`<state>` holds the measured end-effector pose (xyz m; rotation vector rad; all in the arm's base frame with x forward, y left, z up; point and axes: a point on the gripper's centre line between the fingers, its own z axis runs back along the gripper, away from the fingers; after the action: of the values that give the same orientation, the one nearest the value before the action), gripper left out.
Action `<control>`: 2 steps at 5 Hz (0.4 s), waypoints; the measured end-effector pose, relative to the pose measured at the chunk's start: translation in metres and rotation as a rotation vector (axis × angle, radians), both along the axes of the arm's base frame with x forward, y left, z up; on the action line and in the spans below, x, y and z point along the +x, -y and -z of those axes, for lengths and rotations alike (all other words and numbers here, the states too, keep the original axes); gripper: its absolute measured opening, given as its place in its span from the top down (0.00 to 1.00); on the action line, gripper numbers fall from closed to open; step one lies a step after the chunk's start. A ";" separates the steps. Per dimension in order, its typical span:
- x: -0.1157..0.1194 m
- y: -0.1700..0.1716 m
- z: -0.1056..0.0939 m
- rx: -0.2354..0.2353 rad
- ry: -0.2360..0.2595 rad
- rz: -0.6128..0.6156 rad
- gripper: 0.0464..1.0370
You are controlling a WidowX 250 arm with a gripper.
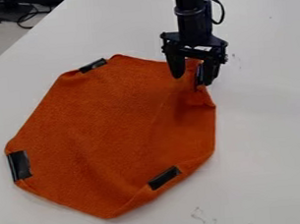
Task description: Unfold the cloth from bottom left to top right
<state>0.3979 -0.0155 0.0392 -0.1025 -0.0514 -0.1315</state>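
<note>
The cloth [95, 133] lies across the left and middle of the frame, mostly spread on the table [273, 128]. Its left end, by the tape [19, 165] at the lower left, has nothing on it to hold it down, so a hard pull towards the upper right could slide the whole cloth instead of opening it. The tape [93, 65] on the upper edge and the tape [164, 178] on the lower edge would then shift too, leaving the cloth skewed.

Right of the middle, creases run up towards the gripper [192, 79]; if the corner there is let go too far in, they could set as a ridge and the right side would not lie flat.

At the upper right the gripper is open, its fingers apart with the bunched corner between them. I cannot tell whether either finger presses on it. Lifting straight up, a finger could catch the bunched fabric and drag the corner back over the cloth; closing on too thin a pinch could let it slip.
</note>
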 end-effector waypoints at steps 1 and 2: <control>0.000 0.002 0.002 -0.007 0.011 0.004 0.03; -0.007 0.016 -0.004 -0.028 0.048 0.025 0.03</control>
<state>0.3912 -0.0311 0.0430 -0.1276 -0.0995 -0.1585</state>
